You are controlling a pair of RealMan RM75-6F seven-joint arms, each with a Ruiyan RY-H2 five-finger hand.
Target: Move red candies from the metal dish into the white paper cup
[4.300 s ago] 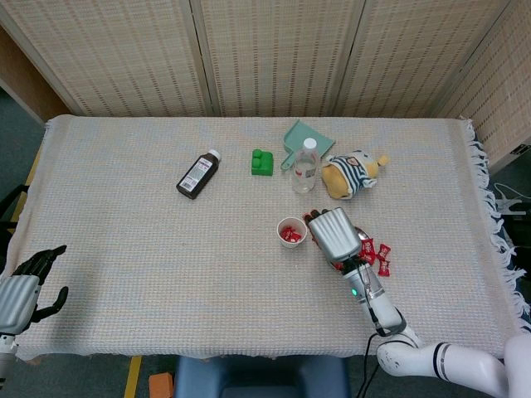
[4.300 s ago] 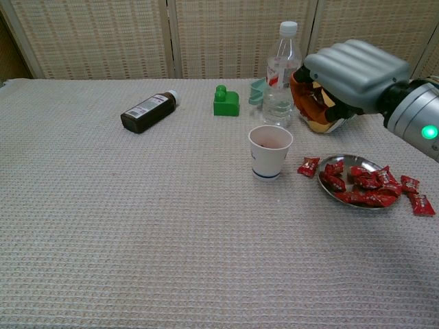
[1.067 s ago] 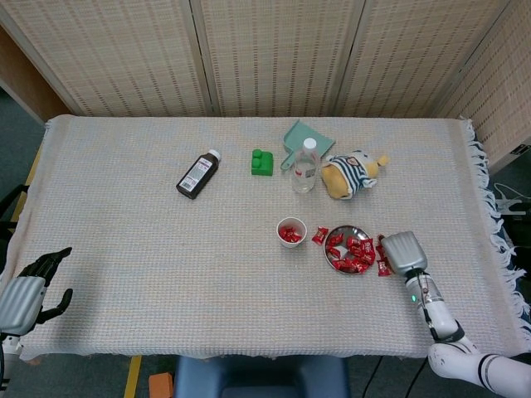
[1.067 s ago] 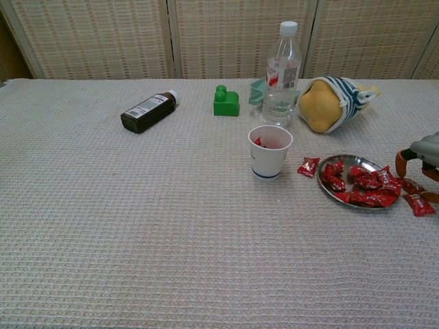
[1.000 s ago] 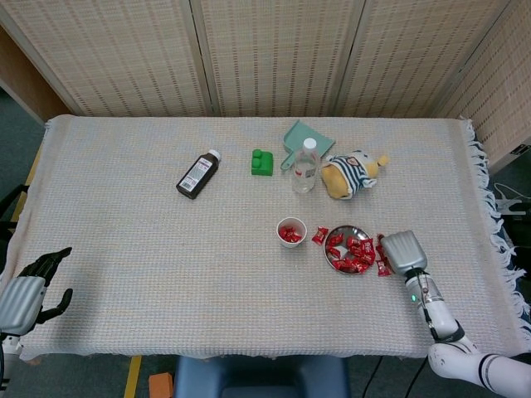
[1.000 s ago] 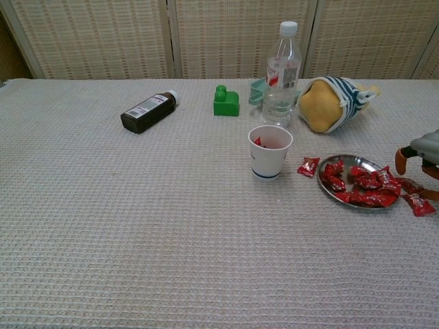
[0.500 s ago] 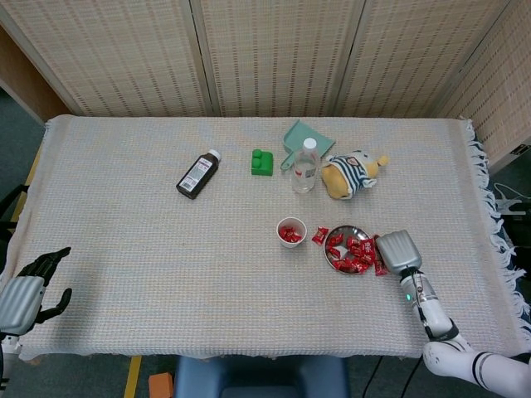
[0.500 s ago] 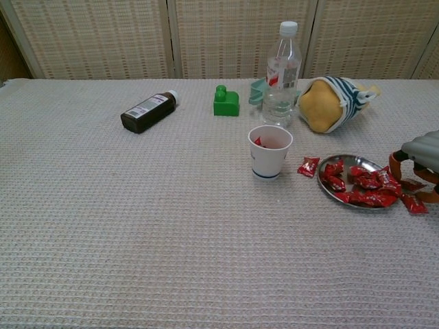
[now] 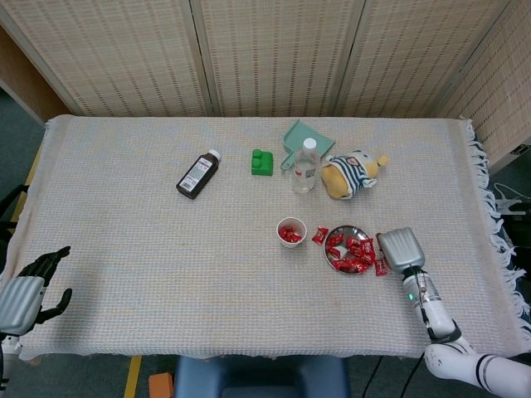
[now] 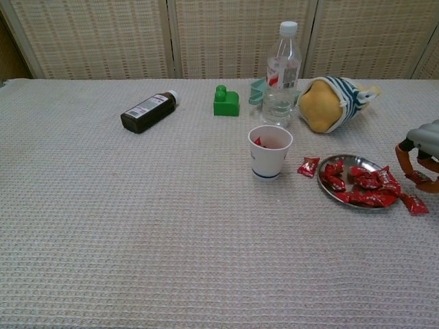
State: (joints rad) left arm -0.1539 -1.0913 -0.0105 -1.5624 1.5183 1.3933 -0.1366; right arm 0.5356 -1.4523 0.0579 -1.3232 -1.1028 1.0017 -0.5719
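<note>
The white paper cup (image 9: 291,231) (image 10: 270,152) stands mid-table with red candies inside. Right of it the metal dish (image 9: 337,253) (image 10: 346,160) holds several red candies (image 10: 367,184). One candy (image 10: 308,166) lies on the cloth between cup and dish, another (image 10: 414,203) to the dish's right. My right hand (image 9: 401,249) (image 10: 422,154) hovers just right of the dish with its fingers curled down around a red candy (image 10: 416,177); the frame edge cuts off part of the hand. My left hand (image 9: 29,290) hangs at the table's near left corner, fingers apart, holding nothing.
A clear water bottle (image 10: 281,68), a green block (image 10: 226,101), a teal scoop (image 9: 305,138) and a striped plush toy (image 10: 333,103) stand behind the cup. A brown medicine bottle (image 10: 147,111) lies at the back left. A woven cloth (image 10: 137,226) covers the table.
My right hand, over the cup four seconds ago, now sits right of the dish. Over the last half second it rose slightly, and the candy under its fingers rose with it.
</note>
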